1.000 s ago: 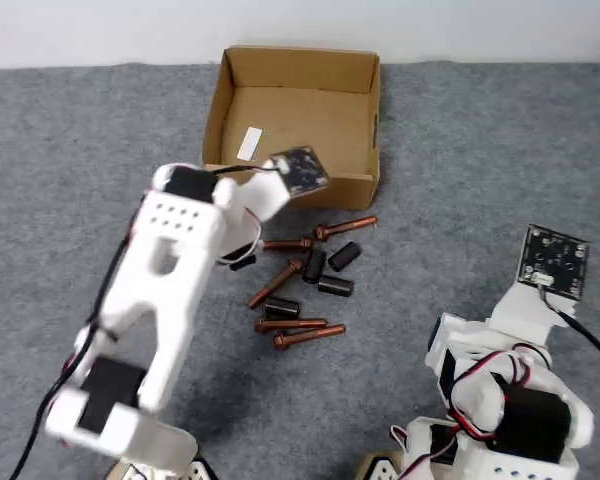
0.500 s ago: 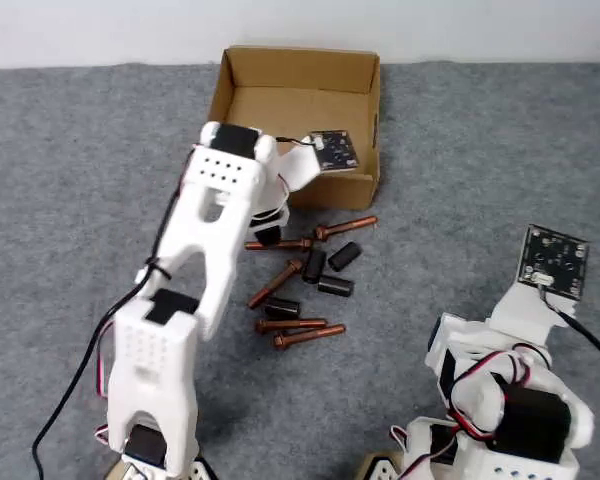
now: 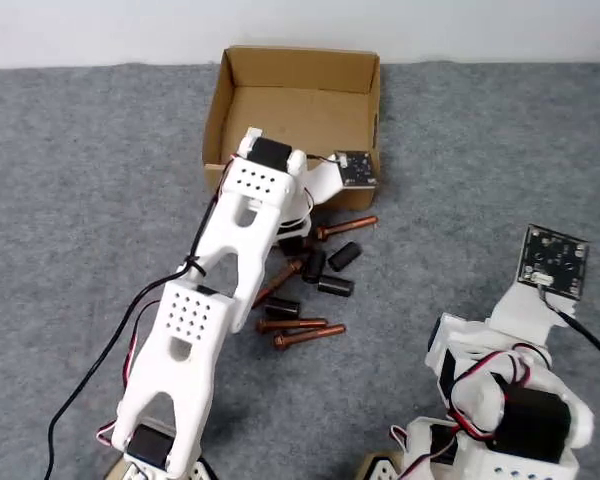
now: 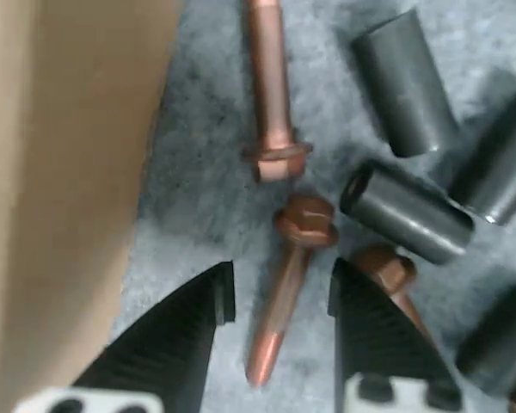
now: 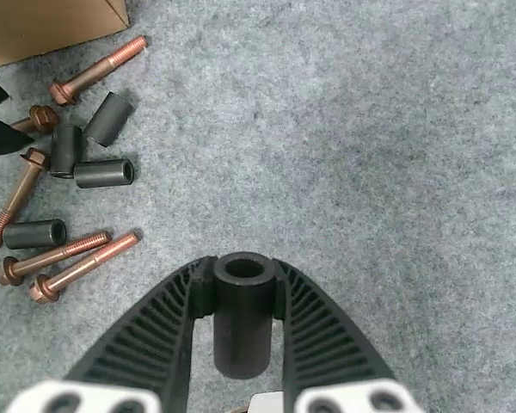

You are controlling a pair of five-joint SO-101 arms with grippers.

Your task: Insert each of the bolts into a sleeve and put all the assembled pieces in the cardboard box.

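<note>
Step in hand is bolt pick-up: the left fingers (image 4: 185, 323) stand apart astride a bolt (image 4: 288, 288) lying on the bench (image 4: 206, 172) just beside the box (image 4: 60, 172), not gripping it. The right fingers (image 5: 168, 318) are clamped on a sleeve (image 5: 242, 327), well apart from the loose parts. Next move, as judged: lower, close on the shank, lift, then line its tip with the sleeve bore

Grey table (image 3: 80, 200) bears box (image 3: 298, 70), bolts (image 3: 308, 335), sleeves (image 3: 335, 286).

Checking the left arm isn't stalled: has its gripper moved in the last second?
Yes. In the high view the left gripper swung rightward along the cardboard box's near wall, to the bolts.
</note>
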